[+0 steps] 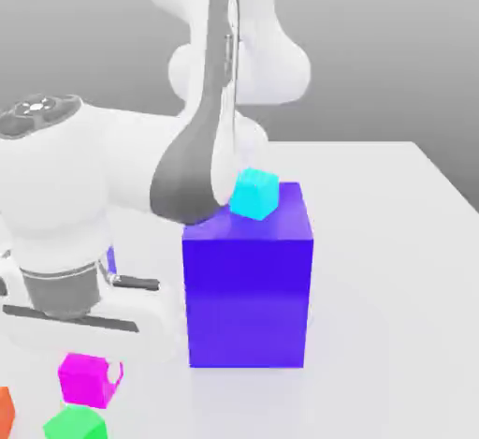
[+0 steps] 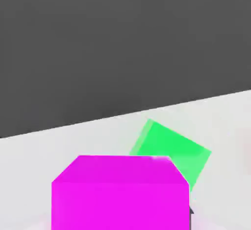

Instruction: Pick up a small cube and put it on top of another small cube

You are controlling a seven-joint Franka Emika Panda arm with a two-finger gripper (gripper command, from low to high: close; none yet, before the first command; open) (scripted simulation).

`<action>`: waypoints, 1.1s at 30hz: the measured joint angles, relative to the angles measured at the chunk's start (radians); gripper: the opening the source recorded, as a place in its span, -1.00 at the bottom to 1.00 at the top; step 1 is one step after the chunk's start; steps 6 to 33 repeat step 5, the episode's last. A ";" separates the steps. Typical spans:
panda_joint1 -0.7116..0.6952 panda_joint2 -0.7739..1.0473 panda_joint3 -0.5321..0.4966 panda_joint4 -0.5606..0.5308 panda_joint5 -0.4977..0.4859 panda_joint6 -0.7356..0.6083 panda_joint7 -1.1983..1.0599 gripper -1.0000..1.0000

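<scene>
Step in hand: carrying the magenta cube across to the green cube, judged from how the two lie.
End effector: closed on the magenta cube; in the hand view the cube sits right under the camera, as a held thing would. In the exterior view the end effector hangs low at the exterior view's left, the magenta cube below its mount.
Magenta cube: low over the desk, near the exterior view's lower left corner, its face square to the hand camera.
Green cube: on the desk just beside the magenta one, partly behind it in the hand view and turned at an angle to it.
Other things: a big blue-violet block stands mid-desk with a small cyan cube on top; an orange-red cube shows at the exterior view's left edge. None is part of this step.
How to do it well: raise the magenta cube clear above the green top, centre it there, then lower straight.
Alignment: turning the wrist to match the green cube's angle would likely give a steadier seat.
Risk: coming in sideways could nudge the green cube away.
Release: open only once the faces meet.
</scene>
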 joint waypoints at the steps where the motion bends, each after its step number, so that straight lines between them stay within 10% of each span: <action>1: -0.012 0.035 0.011 0.004 0.017 0.030 -0.011 -1.00; 2: -0.019 0.055 0.018 0.007 0.026 0.047 -0.016 1.00; 33: -0.019 0.055 0.018 0.007 0.026 0.047 -0.016 1.00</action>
